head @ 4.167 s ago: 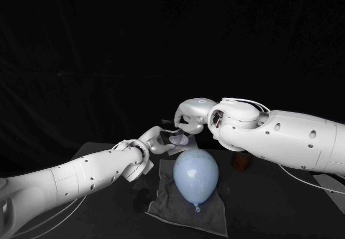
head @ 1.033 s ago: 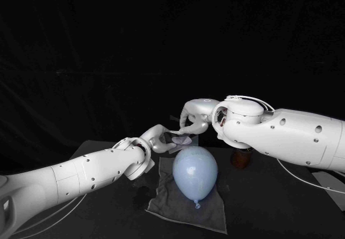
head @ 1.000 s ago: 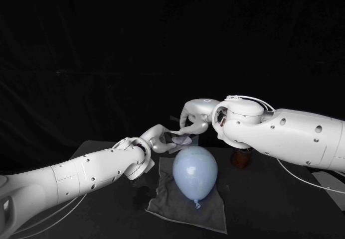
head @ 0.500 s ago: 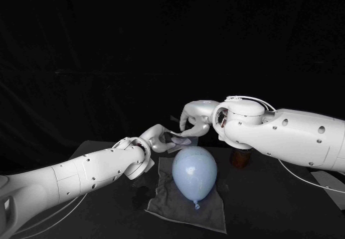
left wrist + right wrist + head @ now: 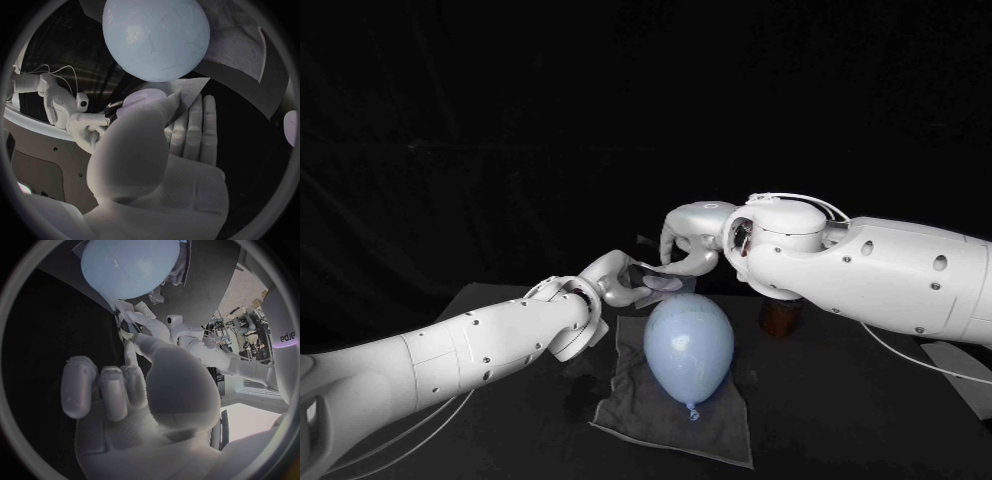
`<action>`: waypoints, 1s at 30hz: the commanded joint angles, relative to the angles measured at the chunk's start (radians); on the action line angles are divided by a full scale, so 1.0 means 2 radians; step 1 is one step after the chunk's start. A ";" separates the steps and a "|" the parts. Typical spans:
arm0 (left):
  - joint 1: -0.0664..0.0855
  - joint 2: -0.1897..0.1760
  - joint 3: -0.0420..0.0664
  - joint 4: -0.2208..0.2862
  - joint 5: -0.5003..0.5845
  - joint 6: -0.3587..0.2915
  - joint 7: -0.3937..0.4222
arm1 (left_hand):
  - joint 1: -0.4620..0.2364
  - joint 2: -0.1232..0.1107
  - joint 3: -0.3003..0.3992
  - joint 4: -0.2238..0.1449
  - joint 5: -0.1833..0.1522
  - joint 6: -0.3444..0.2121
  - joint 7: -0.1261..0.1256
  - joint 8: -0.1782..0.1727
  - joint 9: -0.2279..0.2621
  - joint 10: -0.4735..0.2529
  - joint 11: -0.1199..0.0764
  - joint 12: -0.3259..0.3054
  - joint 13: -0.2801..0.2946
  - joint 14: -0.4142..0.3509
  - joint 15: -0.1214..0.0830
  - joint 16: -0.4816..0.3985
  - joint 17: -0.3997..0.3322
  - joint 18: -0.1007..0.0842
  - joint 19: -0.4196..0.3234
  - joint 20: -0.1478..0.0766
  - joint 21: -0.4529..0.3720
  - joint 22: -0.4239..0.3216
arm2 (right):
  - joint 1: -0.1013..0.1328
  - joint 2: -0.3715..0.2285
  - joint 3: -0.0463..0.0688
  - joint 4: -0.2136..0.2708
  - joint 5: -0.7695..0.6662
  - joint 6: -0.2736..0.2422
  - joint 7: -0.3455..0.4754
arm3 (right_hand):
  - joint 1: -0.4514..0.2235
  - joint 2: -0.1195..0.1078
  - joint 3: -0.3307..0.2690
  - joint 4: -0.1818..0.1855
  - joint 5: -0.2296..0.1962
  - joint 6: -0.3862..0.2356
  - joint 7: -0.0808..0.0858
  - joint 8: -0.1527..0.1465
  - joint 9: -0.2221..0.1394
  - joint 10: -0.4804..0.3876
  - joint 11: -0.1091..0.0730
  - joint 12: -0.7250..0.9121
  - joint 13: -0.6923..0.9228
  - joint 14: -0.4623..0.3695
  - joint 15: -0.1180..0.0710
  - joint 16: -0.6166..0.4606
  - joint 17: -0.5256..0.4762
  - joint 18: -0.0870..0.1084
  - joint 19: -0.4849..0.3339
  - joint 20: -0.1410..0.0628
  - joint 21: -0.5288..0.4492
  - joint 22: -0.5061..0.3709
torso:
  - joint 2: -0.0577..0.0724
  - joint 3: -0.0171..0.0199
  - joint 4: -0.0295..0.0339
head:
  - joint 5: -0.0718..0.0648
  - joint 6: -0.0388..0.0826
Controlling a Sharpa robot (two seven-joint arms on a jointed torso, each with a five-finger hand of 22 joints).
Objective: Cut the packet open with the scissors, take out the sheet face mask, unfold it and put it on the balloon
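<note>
Pinching the pale packet [image 5: 189,89] between thumb and flat fingers, the left hand [image 5: 620,278] holds it close beside the rounded far end of the balloon [image 5: 688,345]; the right hand [image 5: 687,238], fingers curled in, grips the packet's thin edge between thumb and finger; the pale blue balloon lies on a grey cloth [image 5: 653,425] spread on the black table [image 5: 862,430], knot towards the robot.
</note>
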 commanded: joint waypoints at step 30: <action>0.003 -0.003 0.001 0.013 -0.003 -0.007 -0.002 | -0.004 0.005 0.007 -0.003 0.001 0.001 0.000 0.003 0.001 0.003 0.001 -0.002 0.001 0.003 -0.002 -0.004 0.001 0.003 -0.006 0.000 0.005 0.003 | 0.001 -0.011 -0.002 0.010 -0.073 0.070 -0.031 | -0.016 -0.035 -0.020 -0.002 -0.058 -0.017 0.008 -0.009 -0.013 0.029 0.005 -0.030 0.104 0.047 0.005 0.003 0.113 -0.002 -0.010 0.003 -0.026 0.050 | 0.000 0.0002 -0.0004 | -0.006 -0.004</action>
